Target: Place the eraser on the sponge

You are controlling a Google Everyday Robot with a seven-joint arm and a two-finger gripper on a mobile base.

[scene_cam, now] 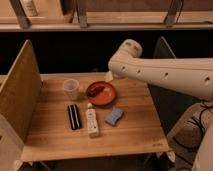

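Lower centre of the worktop: eraser, long axis up-frame, lies left of sponge, tube between; pincer mostly hidden behind arm, state untellable.

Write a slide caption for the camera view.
Eraser, white tube and sponge lie in a row on the table; arm reaches overhead, tool barely in view.

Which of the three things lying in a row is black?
The eraser, leftmost: the tube is white, the sponge light blue. The end effector barely shows below the arm, near the far edge of the table.
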